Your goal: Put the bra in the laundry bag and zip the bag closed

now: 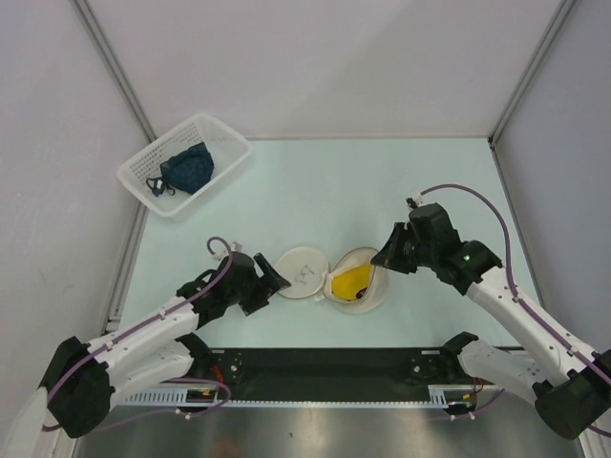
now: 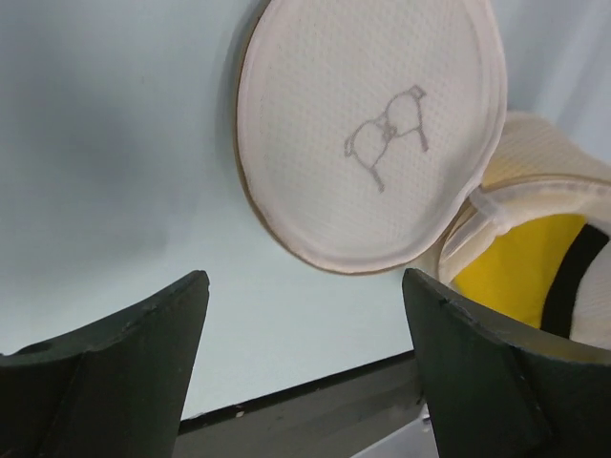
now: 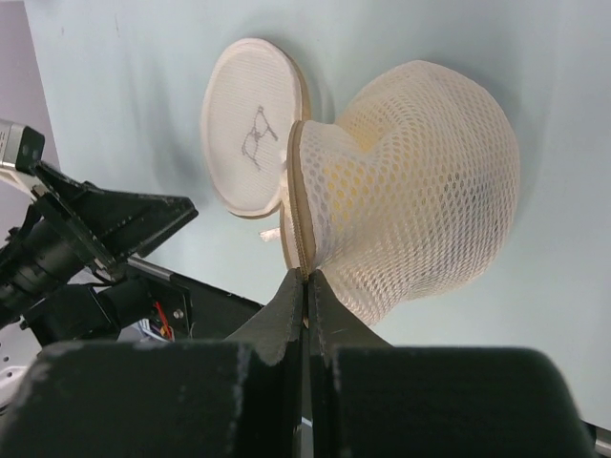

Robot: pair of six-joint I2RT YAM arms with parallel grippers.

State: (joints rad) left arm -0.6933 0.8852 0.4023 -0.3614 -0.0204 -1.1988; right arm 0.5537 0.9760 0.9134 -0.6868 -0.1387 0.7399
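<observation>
The bra (image 1: 353, 279) already sits inside the laundry bag (image 1: 377, 292), right jaws pinched on its rim, left jaws open at nine o'clock of the open lid (image 1: 304, 272); zipping remains undone

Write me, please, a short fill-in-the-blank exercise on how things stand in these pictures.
1. The bra inside the laundry bag is ____ in colour.
2. The bag's round lid is ____, not zipped down.
3. The right gripper has its fingers ____ on the bag's rim.
4. In the white basket lies a dark ____ garment.
Missing words: yellow; open; shut; blue.
</observation>
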